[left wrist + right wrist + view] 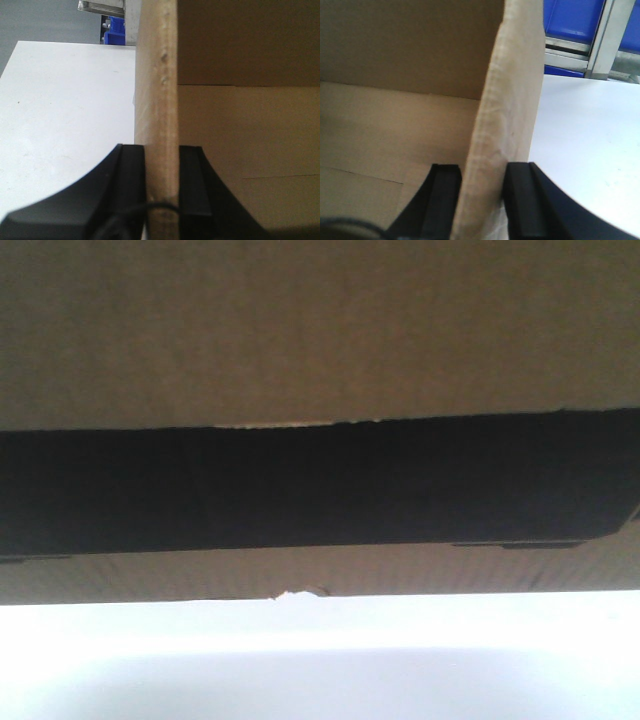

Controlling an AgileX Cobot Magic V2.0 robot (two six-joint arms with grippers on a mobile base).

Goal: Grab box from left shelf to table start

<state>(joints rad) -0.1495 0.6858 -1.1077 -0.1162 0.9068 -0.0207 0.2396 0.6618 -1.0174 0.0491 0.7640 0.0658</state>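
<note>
The box [320, 330] blocks front view; blue bins [572, 17] beyond.

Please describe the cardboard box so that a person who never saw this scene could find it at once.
Find the bright white table; the large brown corrugated cardboard box is over it, its walls pinched between the fingers of the left gripper and the right gripper. Unlike the blue bins behind, it is brown and carries a wide black printed band across its side.
</note>
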